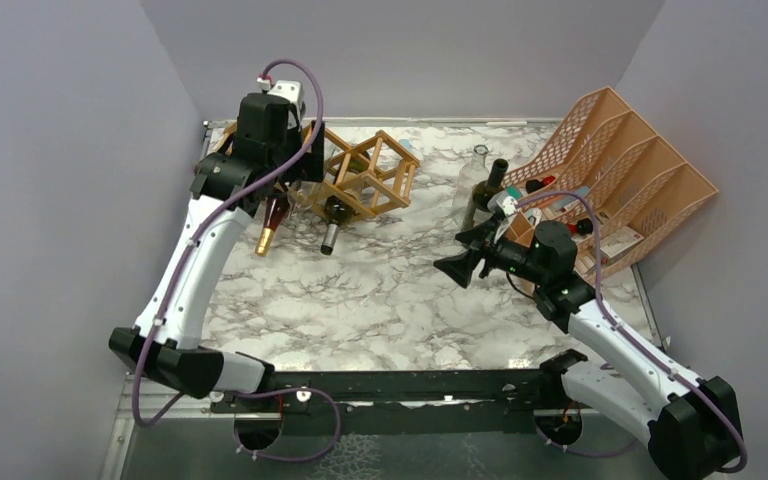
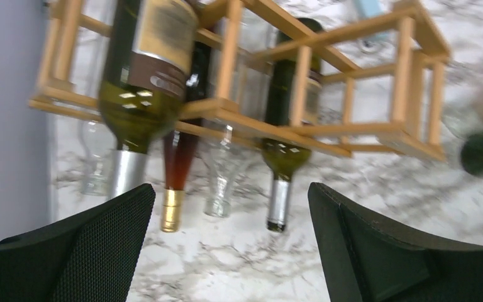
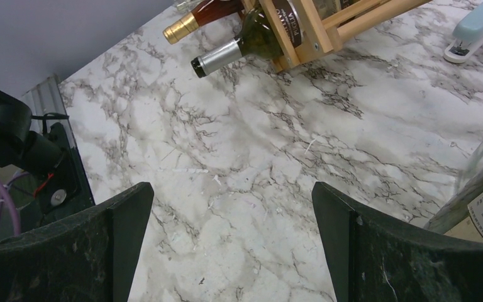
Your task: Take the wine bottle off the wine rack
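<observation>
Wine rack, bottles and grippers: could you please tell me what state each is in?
wine rack: loaded, right end cell empty
big green bottle: in rack
gold-capped bottle: in rack
middle clear bottle: in rack
left clear bottle: seemingly in rack
right green bottle: in rack
left gripper: open, empty
right gripper: open, empty

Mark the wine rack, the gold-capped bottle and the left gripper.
wine rack (image 2: 404,75), left wrist view, right upright post.
gold-capped bottle (image 2: 179,157), left wrist view, reddish neck.
left gripper (image 2: 229,192), left wrist view, midway between its open fingertips.
</observation>
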